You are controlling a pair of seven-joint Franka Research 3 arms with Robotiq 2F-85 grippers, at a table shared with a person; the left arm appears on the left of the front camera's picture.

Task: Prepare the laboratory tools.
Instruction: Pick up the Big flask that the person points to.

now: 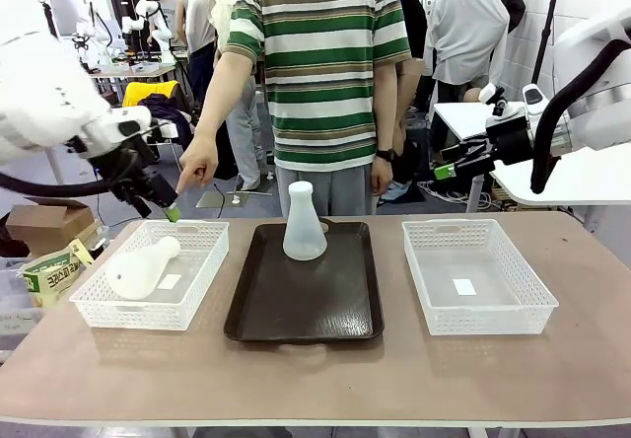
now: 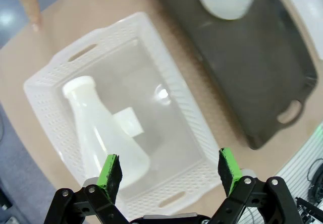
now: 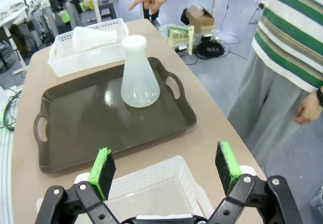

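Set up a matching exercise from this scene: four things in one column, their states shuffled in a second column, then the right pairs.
Column one
1. Translucent milky-white conical flask in the left white lattice basket
2. Translucent milky-white conical flask on the dark brown rectangular tray
3. Person's hand nearest that basket
4. Left gripper

Column two
a. standing upright
b. index finger pointing down
c. lying on its side
d. open, holding nothing

Pairs: 1-c, 2-a, 3-b, 4-d
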